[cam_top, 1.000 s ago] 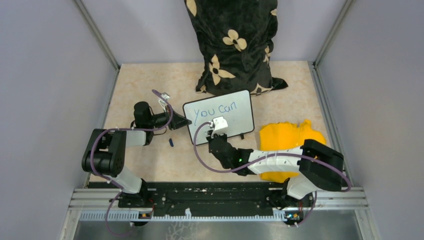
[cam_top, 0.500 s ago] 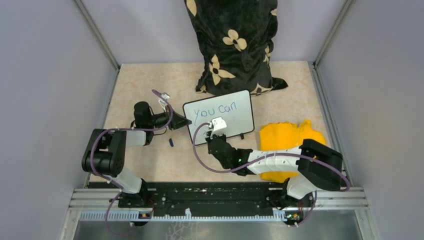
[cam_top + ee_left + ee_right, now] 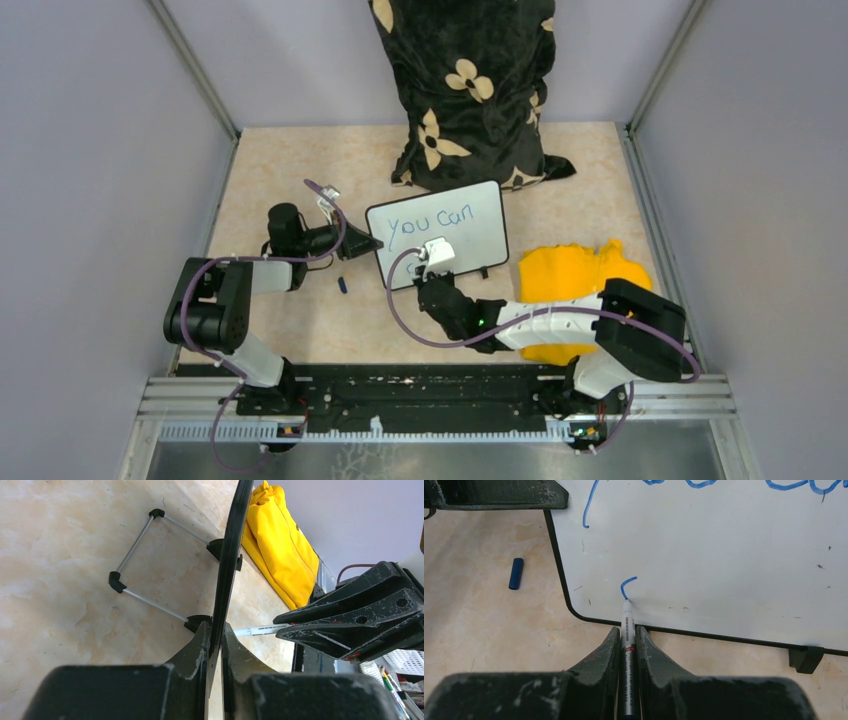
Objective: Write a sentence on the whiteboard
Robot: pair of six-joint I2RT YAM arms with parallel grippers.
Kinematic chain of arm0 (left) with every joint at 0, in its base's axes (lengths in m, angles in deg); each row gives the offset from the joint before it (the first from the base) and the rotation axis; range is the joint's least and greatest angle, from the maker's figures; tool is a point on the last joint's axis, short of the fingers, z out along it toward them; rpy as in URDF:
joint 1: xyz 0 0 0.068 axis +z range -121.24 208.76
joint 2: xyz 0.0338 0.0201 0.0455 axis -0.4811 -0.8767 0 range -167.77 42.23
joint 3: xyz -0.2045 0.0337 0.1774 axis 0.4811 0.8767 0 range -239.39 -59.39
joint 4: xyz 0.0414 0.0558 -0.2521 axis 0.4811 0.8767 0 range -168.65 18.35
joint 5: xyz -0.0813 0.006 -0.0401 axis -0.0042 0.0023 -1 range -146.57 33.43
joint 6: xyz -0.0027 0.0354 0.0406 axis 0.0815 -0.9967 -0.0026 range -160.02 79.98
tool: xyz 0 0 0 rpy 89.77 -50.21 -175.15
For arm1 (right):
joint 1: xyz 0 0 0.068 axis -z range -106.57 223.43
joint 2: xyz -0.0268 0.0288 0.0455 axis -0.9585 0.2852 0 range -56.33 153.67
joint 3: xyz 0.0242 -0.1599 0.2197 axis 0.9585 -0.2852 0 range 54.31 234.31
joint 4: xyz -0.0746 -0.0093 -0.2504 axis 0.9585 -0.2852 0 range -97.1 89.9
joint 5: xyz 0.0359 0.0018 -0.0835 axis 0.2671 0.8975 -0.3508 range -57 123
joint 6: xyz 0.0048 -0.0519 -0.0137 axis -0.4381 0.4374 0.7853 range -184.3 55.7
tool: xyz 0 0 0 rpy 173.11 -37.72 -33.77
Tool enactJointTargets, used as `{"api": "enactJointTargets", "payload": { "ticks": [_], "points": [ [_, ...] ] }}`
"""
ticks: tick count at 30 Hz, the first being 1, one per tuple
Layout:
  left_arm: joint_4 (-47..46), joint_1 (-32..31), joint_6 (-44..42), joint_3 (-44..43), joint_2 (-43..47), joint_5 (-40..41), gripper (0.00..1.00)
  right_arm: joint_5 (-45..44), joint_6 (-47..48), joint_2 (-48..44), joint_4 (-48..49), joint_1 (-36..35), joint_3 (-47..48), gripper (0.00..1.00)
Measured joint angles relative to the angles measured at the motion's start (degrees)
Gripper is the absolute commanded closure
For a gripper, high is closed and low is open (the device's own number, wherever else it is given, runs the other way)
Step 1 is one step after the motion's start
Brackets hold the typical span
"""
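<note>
Standing at the back of the tabletop (image 3: pixel 300 170) is a black cushion (image 3: pixel 470 90) with pale flowers. A yellow cloth (image 3: pixel 570 275) lies bunched at the right, partly under the right arm.

Between them, near the middle, the whiteboard (image 3: pixel 480 250) sits tilted on a wire stand (image 3: pixel 131 570), its right end just beside the cloth.

The left gripper (image 3: pixel 215 630) reaches in from the left. It is clamped on the board's left rim, with the thin black edge pinched between its two fingers.

The right gripper (image 3: pixel 627 630) hangs over the board's near edge, close to the lower left corner. It is closed tight on a marker (image 3: pixel 626 615), whose barrel runs forward between the fingers and out past the tips.

The marker's tip touches the white surface just inside the rim, at the bottom end of a short blue hook (image 3: pixel 626 584).

The sentence (image 3: pixel 432 220) so far reads "You can" in blue along the board's upper part. It lies beyond the right gripper and just right of the left one.

A small blue cap (image 3: pixel 515 573) lies on the tabletop off the board's left edge, apart from both grippers.
</note>
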Motion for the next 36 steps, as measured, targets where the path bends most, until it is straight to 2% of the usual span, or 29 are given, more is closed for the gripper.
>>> {"api": "enactJointTargets", "payload": {
  "ticks": [19, 36],
  "points": [
    [0.37, -0.24, -0.55, -0.11, 0.0, 0.39, 0.87, 0.07, 1.31, -1.51, -0.7, 1.42, -0.9, 1.0],
    [0.74, -0.39, -0.66, -0.31, 0.0, 0.9, 0.87, 0.26, 4.96, -1.49, -0.44, 3.3, 2.95, 1.0]
  ]
}}
